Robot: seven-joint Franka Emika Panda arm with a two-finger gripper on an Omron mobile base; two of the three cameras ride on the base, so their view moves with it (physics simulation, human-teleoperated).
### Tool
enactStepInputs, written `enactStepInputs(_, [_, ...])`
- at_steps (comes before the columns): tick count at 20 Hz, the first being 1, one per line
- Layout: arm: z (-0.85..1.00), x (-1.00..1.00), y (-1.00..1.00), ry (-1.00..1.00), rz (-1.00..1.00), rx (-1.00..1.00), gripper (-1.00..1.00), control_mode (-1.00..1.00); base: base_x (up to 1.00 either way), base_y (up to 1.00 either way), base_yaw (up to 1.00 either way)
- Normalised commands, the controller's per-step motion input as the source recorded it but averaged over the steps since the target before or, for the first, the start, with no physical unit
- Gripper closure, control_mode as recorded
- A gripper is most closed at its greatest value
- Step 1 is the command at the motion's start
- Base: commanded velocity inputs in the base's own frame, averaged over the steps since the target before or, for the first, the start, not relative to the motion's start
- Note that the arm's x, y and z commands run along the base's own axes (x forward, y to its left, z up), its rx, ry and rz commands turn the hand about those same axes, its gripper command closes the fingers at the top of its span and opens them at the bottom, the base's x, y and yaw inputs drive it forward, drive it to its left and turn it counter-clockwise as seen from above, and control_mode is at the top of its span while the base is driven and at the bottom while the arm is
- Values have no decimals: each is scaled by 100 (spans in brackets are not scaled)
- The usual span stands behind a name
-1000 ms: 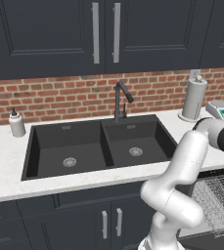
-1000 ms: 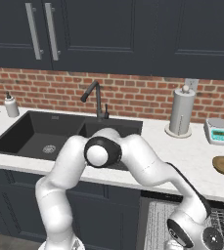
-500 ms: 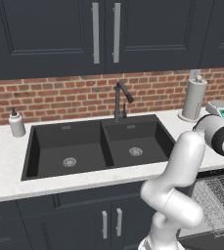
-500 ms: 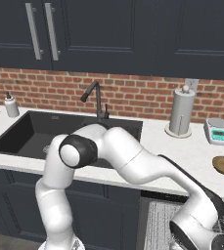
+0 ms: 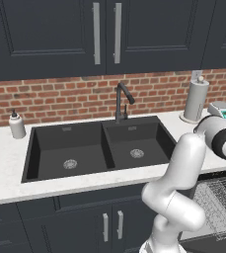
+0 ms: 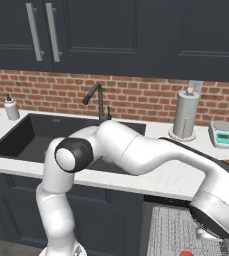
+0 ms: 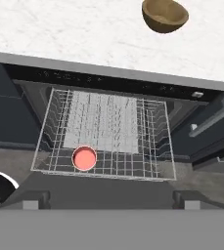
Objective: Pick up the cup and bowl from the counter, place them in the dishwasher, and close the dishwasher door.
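Red cup (image 7: 84, 158) already sitting in the pulled-out rack (image 7: 103, 141) of the dishwasher, front left. Over to the right, brown bowl (image 7: 165, 15) on the counter (image 7: 59, 34), beyond the rack, up and ahead of the claw. Can't tell if claw is wide or narrow, holding nothing visible.

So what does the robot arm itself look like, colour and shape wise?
The arm is glossy white, built of thick rounded tube segments with bulging elbows. One elbow ends in a white round cap, ringed in black. No cables or markings are visible.
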Motion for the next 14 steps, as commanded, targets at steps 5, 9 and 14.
enactStepInputs(5, [64,69,-41,2,0,-11,-100,-100,0,0,0])
enactStepInputs(9, [2,100,-18,7,0,-8,-100,-100,0,0,0])
enactStepInputs(14, [-24,100,-4,5,0,-7,-100,-100,0,0,0])
